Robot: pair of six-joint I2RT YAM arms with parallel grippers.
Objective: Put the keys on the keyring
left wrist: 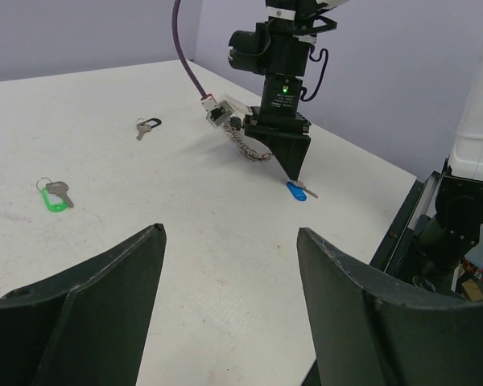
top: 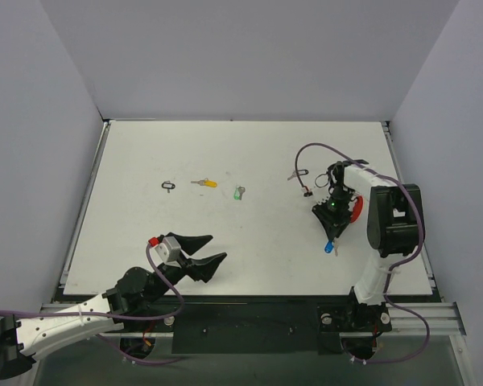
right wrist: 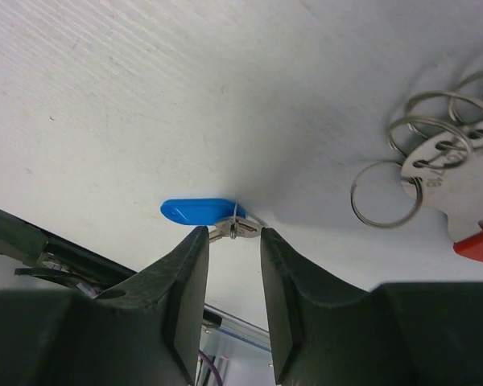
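White tabletop under lavender walls: the blue-tagged key (right wrist: 197, 211) lies flat near the right front edge. Its metal end sits in the narrow gap between the slightly parted fingertips of the right gripper (right wrist: 235, 241); whether they touch it cannot be told. The keyring (right wrist: 431, 181), with its red tag (right wrist: 479, 244), lies just beside them. The left gripper (top: 217, 248) hovers well apart, fingers spread wide.
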